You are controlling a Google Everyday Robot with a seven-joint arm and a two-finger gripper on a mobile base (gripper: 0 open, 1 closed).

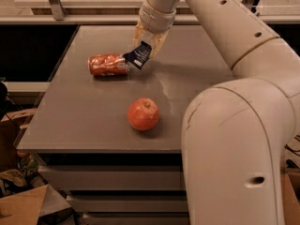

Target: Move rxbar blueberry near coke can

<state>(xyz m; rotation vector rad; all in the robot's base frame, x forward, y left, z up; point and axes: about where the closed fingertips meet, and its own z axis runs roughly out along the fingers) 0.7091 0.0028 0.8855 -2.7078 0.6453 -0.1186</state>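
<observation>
A: Where is the bar (137,56)?

B: Between the opening jaws of the gripper (143,49), which hangs over the far half of the tabletop (84,125). Its upper end is being let go. The rest sticks out below the jaws, tilted, clear of the tabletop as far as I can judge.

A: And the can (107,64)?

B: On its side, just left of the jaws and away from the arm. Its silver end is just beside the bar's lower corner — I cannot tell whether they touch. An apple (143,114) sits well apart from the jaws, nearer the camera.

A: How will the bar handle?

B: Light and flat, I'd say, with a slick, crinkly wrapper. In an end grip it could swing or slip. A hold across the flat faces, nearer the middle, would be steadier.

A: Any risk?

B: The can may roll if nudged as the bar comes free.
</observation>
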